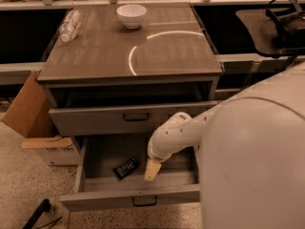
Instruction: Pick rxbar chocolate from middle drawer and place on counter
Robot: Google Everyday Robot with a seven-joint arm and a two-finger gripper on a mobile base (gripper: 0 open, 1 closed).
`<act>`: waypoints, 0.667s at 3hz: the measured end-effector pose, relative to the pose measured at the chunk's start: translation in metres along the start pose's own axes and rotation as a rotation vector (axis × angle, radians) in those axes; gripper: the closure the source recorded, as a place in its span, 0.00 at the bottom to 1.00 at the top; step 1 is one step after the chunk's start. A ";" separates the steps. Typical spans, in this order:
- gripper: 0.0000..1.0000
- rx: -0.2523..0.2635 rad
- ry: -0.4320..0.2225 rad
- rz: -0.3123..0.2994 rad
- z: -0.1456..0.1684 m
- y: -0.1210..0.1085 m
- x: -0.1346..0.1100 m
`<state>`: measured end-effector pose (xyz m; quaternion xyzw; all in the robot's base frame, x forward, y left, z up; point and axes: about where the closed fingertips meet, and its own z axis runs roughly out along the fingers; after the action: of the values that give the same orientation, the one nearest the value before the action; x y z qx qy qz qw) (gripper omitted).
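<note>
The rxbar chocolate [126, 167], a small flat black bar, lies on the grey floor of the open middle drawer [95, 200], left of centre. My gripper [151, 170] hangs inside the drawer on the white arm, pale tip pointing down, just to the right of the bar and a little apart from it. The counter [95, 56] is the glossy wood-grain cabinet top above.
The drawer above [95, 120] is pulled out a little. A white bowl [131, 15] and a clear plastic bottle [69, 26] sit at the counter's back. A cardboard box [28, 106] stands left of the cabinet. My white body [257, 161] fills the right foreground.
</note>
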<state>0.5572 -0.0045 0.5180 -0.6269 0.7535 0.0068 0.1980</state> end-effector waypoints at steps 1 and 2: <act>0.00 -0.045 -0.035 -0.037 -0.039 0.022 0.001; 0.00 -0.080 -0.127 -0.075 -0.096 0.041 -0.002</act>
<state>0.4908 -0.0187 0.5976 -0.6604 0.7146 0.0692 0.2201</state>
